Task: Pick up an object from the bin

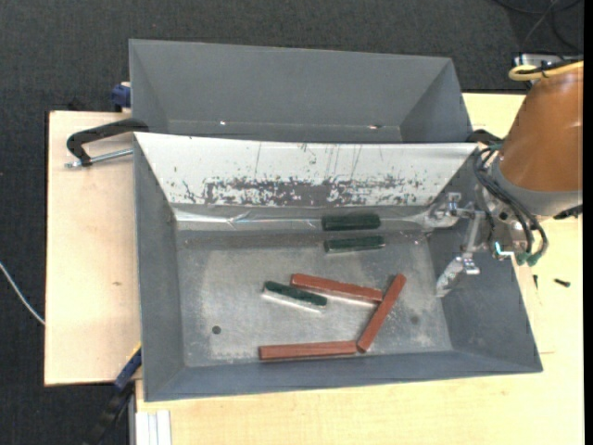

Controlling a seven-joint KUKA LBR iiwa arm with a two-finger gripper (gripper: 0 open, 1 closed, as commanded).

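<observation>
Grey metal bin (157,276), camera view from above: arm w/ orange cover (551,137) is reaching in from the right. Gripper (453,244) is hanging over the bin's right slope, toward the back-right corner. Fingertips are standing spread, w/ nothing sitting betw. them, so no object is being held.

Contents are lying loose on the floor, not heaped. Nearest to gripper is a tilted red-brown bar (381,313), lying left of it & lower in view, upper end meeting the right end of a second red-brown bar (335,288). Third red-brown bar (308,350) is lying along the front, right end touching the tilted one's lower end. Short dark green & white piece (295,295) is resting by the second bar's left end. Dark green block (353,243) is sitting near the back wall; a similar green shape is showing just above it, 2nd block or reflection, can't tell.

Progress, est.: pick not yet begun. Left to do: settle on a target, descend, close on it, lift clear.
</observation>
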